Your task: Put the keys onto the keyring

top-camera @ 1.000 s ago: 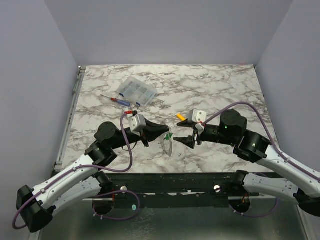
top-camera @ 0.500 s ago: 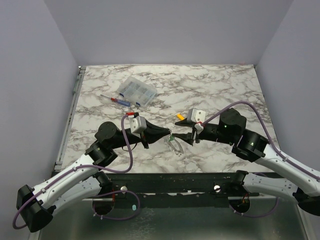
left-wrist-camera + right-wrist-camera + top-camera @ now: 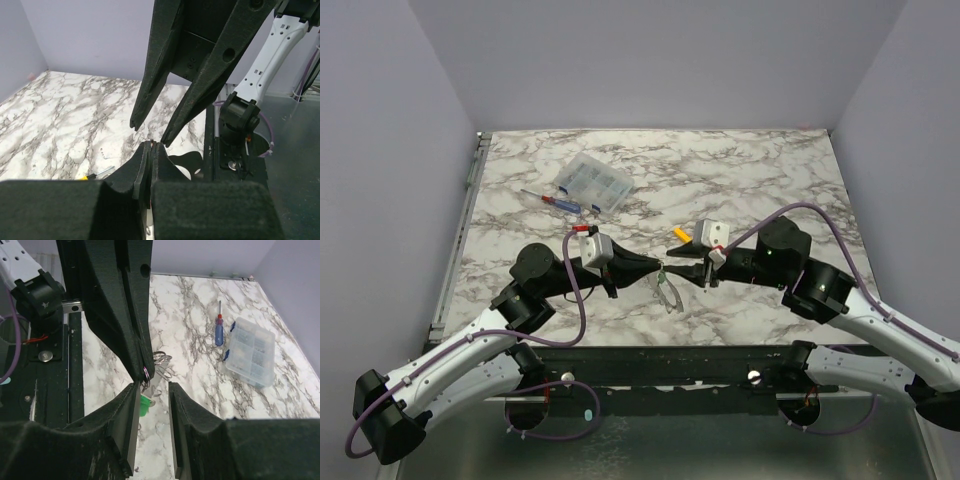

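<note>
My left gripper (image 3: 657, 270) is shut on the keyring (image 3: 146, 373), a thin wire ring pinched at its fingertips; it is a sliver in the left wrist view (image 3: 151, 143). A silver key with a green head (image 3: 144, 405) and several small rings (image 3: 163, 360) hang from it above the table. In the top view the bunch (image 3: 667, 293) dangles between both grippers. My right gripper (image 3: 693, 272) is open, its tips facing the left one. In the right wrist view (image 3: 153, 391) its left finger sits beside the green head, and nothing is gripped.
A clear compartment box (image 3: 596, 181) and a red-and-blue screwdriver (image 3: 552, 199) lie at the back left. A yellow stick with a black tip (image 3: 682, 234) lies just behind the right gripper. The table's front edge and black rail (image 3: 700, 352) run below the grippers.
The right gripper has barely moved, still close to the left gripper's tips. The hanging key bunch has swung a little to the right. The left gripper stays shut.
</note>
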Available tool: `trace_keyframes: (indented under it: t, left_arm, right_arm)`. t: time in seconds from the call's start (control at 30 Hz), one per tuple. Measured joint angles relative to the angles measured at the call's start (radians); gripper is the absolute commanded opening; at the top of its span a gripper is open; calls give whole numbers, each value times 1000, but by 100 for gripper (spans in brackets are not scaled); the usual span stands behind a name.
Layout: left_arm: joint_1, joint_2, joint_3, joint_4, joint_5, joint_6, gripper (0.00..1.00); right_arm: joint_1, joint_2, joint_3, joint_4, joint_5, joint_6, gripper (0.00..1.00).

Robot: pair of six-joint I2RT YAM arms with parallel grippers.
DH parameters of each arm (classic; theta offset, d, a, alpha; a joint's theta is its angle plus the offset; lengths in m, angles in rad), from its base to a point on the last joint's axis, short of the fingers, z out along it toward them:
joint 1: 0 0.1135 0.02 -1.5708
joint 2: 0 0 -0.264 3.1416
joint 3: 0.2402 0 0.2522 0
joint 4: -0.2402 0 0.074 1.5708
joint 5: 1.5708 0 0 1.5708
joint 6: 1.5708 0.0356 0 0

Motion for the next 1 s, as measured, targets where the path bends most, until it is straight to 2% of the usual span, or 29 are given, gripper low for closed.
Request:
trace_keyframes:
  t: [0.17,0.5,0.67,0.73,0.83,1.0]
  left_arm:
    - [0,0,0,0,0,0,0]
    - [0,0,0,0,1,0,0]
    - [2,0,0,-1,0,0,0]
    - [3,0,0,-1,0,0,0]
    - [8,0,0,-1,0,2,0]
    - [13,-3,0,-2,0,7,0]
  right_arm:
    - [0,3,0,0,-29,8,37]
    - [0,23,-11,13,-41,17,26]
    - [0,33,-11,19,-42,16,24]
    - [0,35,-11,21,-42,16,19]
    - [0,39,-11,23,-41,14,4]
    - [0,42,-11,23,-41,13,1]
